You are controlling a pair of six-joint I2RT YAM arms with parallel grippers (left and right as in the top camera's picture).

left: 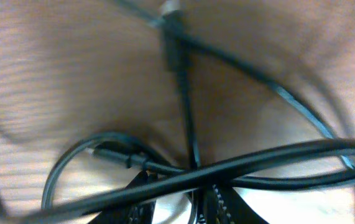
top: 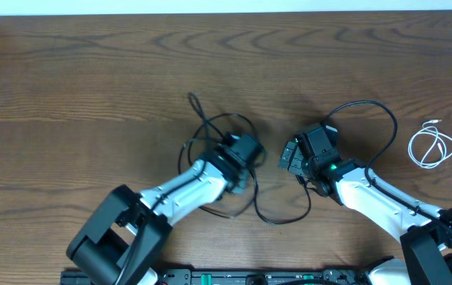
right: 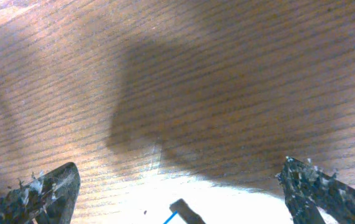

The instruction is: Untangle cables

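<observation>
Overhead, a dark wood-grain table (top: 91, 71) meets a pale strip (top: 210, 6) along its far edge; the left gripper (top: 245, 149) sits over the black cables (top: 195, 104) mid-table, the white cable (top: 432, 125) coiled well apart at right. The left wrist view has the black cables blurred across the grain, jaw state impossible to tell. The right wrist view shows the right gripper (right: 178, 177) spread wide above the wood

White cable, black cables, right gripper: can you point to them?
white cable (top: 431, 146): overhead view, on its coiled loop.
black cables (left: 188, 124): left wrist view, on the straight strand below a plug.
right gripper (right: 178, 167): right wrist view, midway between its open fingertips.
</observation>
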